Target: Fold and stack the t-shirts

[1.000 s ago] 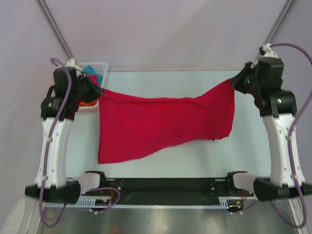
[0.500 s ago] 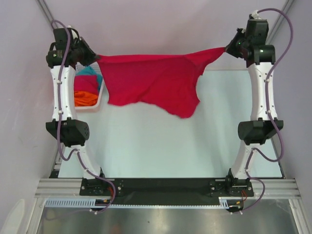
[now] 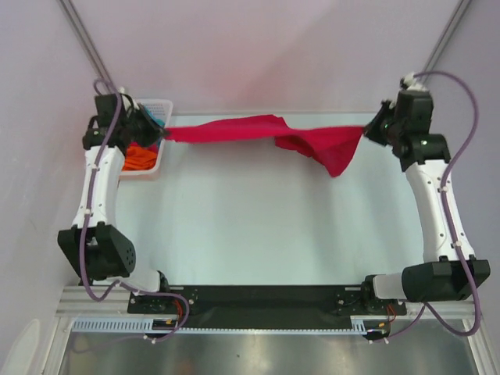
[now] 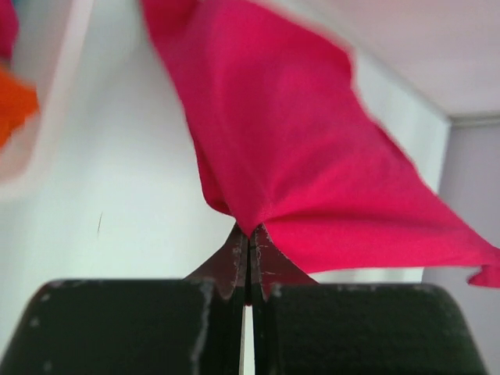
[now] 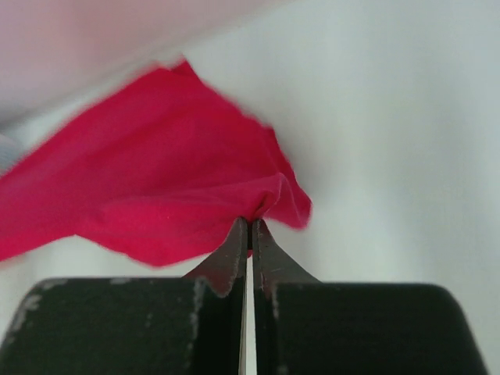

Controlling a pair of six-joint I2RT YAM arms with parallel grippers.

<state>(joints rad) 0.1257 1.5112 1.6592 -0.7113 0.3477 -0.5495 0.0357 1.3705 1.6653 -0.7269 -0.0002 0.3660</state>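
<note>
A crimson-pink t-shirt (image 3: 258, 130) hangs stretched between both arms over the far edge of the table, twisted into a narrow band with a loose flap drooping near its right end. My left gripper (image 3: 162, 133) is shut on its left end, and the same pinch shows in the left wrist view, where the cloth (image 4: 312, 156) fans out from the left gripper (image 4: 248, 231). My right gripper (image 3: 366, 130) is shut on the right end; the shirt (image 5: 148, 195) bunches at the right gripper (image 5: 250, 222). An orange t-shirt (image 3: 139, 158) and a teal t-shirt (image 3: 151, 119) lie in the basket.
A white mesh basket (image 3: 160, 104) stands at the table's far left corner, right under my left wrist. The pale table (image 3: 266, 226) runs from the arms' bases to the back wall. Slanted frame poles (image 3: 86, 43) rise at both back corners.
Both arms have swung down and forward from their raised stretch. The shirt, spread wide and hanging a second ago, is now pulled into a twisted band high over the far table edge.
</note>
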